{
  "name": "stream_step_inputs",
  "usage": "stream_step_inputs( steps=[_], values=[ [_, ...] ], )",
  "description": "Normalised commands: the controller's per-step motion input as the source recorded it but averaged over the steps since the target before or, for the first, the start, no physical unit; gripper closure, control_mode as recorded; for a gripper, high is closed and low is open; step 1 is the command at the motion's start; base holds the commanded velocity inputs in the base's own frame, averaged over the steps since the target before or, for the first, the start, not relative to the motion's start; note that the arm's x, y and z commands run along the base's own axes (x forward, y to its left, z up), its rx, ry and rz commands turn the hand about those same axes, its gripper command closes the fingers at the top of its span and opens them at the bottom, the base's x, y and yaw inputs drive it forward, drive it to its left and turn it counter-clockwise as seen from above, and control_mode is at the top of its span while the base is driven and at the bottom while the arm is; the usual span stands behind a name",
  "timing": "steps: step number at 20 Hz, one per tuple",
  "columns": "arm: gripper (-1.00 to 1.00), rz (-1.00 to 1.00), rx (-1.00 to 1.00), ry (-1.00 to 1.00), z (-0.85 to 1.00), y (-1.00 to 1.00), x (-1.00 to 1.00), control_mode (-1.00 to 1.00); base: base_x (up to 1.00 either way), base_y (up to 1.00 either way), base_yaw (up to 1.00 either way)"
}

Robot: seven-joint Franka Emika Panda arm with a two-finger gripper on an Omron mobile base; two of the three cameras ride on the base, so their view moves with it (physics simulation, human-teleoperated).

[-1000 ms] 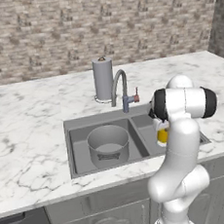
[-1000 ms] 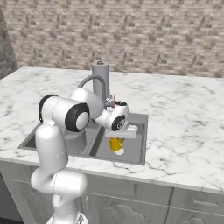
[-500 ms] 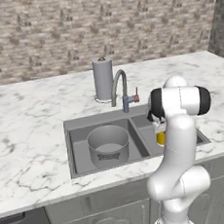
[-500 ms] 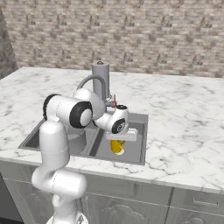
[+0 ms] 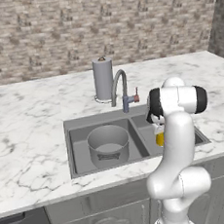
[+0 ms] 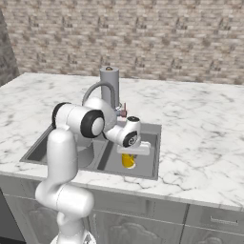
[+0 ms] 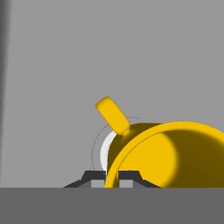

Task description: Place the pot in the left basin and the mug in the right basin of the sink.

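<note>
The small yellow mug [image 5: 160,138] hangs inside the narrower right basin [image 5: 146,128] of the dark grey sink [image 5: 85,119]. My gripper [image 7: 111,178] is shut on the mug's rim [image 7: 131,144], one dark finger on each side of the wall. The mug's handle [image 7: 112,114] sticks up and away over the pale round drain [image 7: 103,154]. From the right base view the mug [image 6: 127,160] shows just under the hand, low in the right basin [image 6: 147,156]. The wide grey pot [image 5: 108,144] stands upright in the larger left basin [image 5: 79,143].
A curved grey faucet [image 5: 121,87] rises behind the sink's divider, with a tall grey paper-towel roll [image 5: 103,79] just behind it. Marble counter [image 5: 28,137] surrounds the sink. A brick wall closes the back.
The hand with the mug has sunk a little lower into the right basin. The pot has not moved.
</note>
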Motion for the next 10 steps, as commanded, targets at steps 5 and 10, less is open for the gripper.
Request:
stream_step_inputs(
  steps=[5, 10],
  values=[
    [1.0, 0.0, 0.0, 0.0, -0.13, -0.03, 0.05, -1.0, 0.0, 0.0, 0.0],
    [1.0, 0.0, 0.0, 0.0, -0.13, 0.0, 0.0, -1.0, 0.0, 0.0, 0.0]
  ],
)
